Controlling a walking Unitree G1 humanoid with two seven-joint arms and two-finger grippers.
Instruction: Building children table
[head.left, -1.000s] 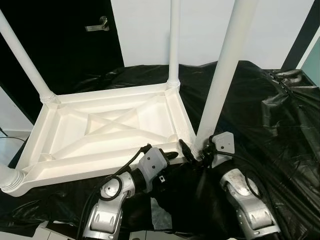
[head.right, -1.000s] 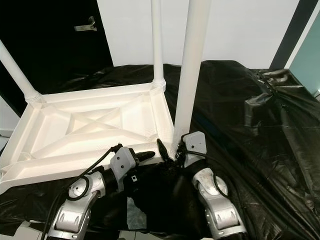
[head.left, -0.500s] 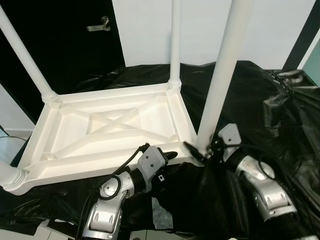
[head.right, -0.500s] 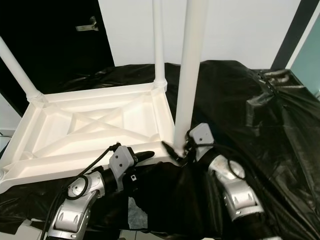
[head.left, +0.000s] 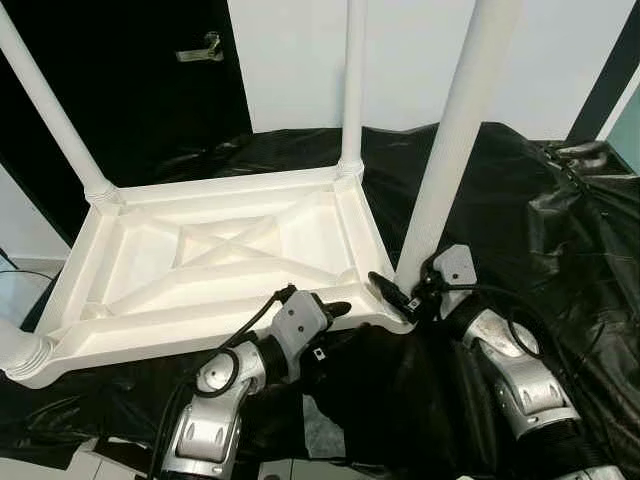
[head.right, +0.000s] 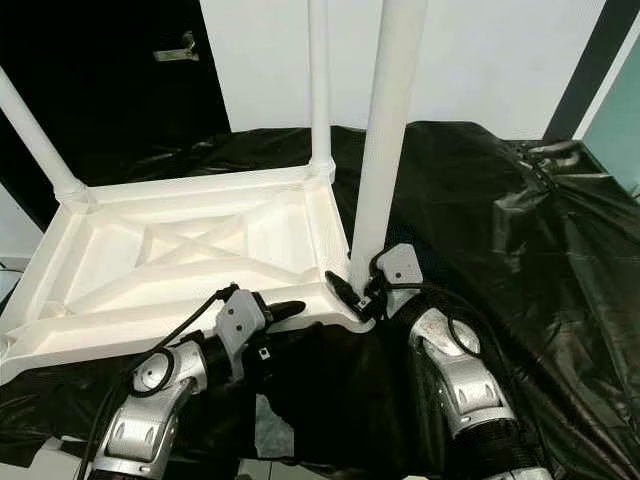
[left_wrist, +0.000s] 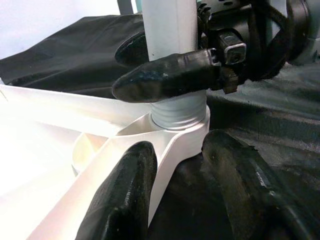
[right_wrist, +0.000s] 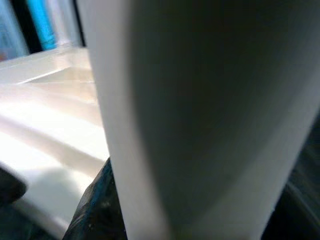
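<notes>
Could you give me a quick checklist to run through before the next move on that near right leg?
1. Right gripper on the leg: ok, its fingers close around the leg just above the socket.
2. Leg seated in the corner socket: cannot tell; the ribbed end sits in it, but the depth is hidden.
3. Leg upright: ok, about parallel with the far leg.
4. Left gripper steadying the tabletop: ok, open fingers straddle the near rim beside that corner.
5. Tabletop flat on the black sheet: ok, upside down and level.
6. Cables free of the socket: cannot tell.
</notes>
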